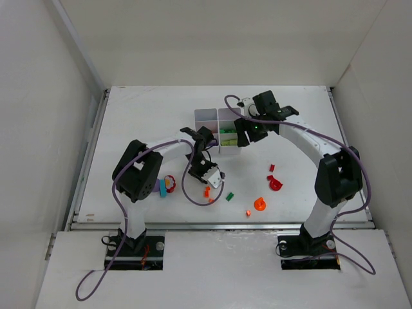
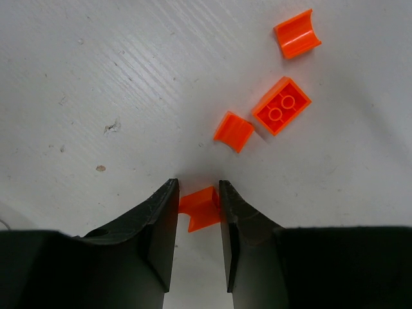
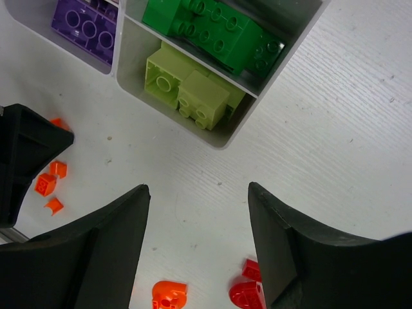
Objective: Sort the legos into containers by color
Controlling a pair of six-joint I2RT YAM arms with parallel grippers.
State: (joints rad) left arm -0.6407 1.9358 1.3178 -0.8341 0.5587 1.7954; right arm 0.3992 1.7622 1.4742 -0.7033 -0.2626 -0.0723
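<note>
Left gripper pinched on one orange lego; right gripper spread wide and empty.

I have the piece down on the table, near and left of the white tray, with the jaws narrowed until both seem to touch its sides. I judge it featherlight, rigid and slick, so I'd squeeze across flat opposite faces; a curved face could let it twist out. Just near of it I count three more orange pieces: a curved shell, a square brick and a second shell. The right gripper hangs at the right side of the tray, where I count two lime green bricks in one compartment, with dark green bricks and purple bricks in others. Three red pieces lie loose below it.
</note>
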